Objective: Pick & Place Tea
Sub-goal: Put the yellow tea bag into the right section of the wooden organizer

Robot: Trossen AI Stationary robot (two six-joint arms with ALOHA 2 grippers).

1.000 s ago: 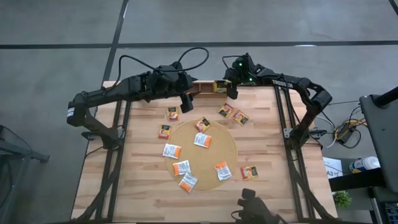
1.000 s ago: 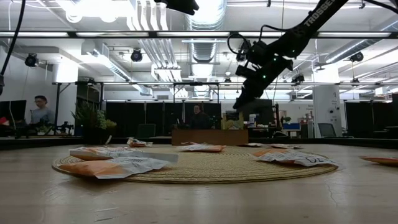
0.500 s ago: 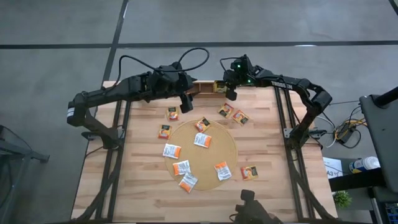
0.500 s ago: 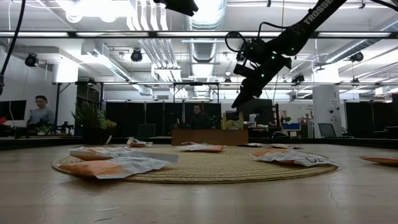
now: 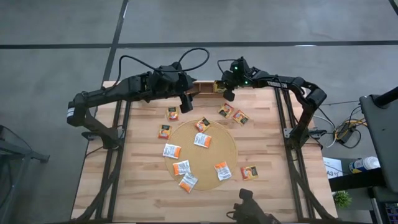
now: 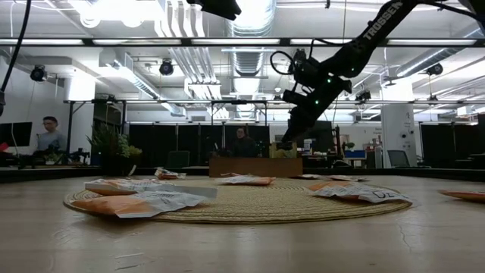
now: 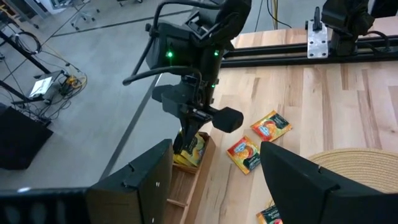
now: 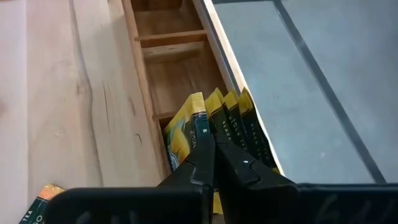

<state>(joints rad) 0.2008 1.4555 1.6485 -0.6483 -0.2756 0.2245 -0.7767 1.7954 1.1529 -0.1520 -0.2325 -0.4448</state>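
Up close, right end effector (image 8: 208, 163) pinched together over glossy yellow sachets (image 8: 233, 124), slatted wooden tray (image 8: 163, 68).

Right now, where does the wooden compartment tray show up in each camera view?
High view: wooden compartment tray at the table's far edge, top centre.
Low view: a brown bar at centre, beyond the mat.
Left wrist view: bottom, between the fingers.
Right wrist view: top centre.
Shared landmark: the shut right gripper over its yellow-and-green sachets.

A round mat (image 5: 202, 155) is laid mid-table (image 5: 140, 186), several tea sachets (image 5: 203, 139) on it, others beside it; upright sachets (image 8: 233, 124) are stood in the wooden tray (image 8: 168, 68) at the far edge.
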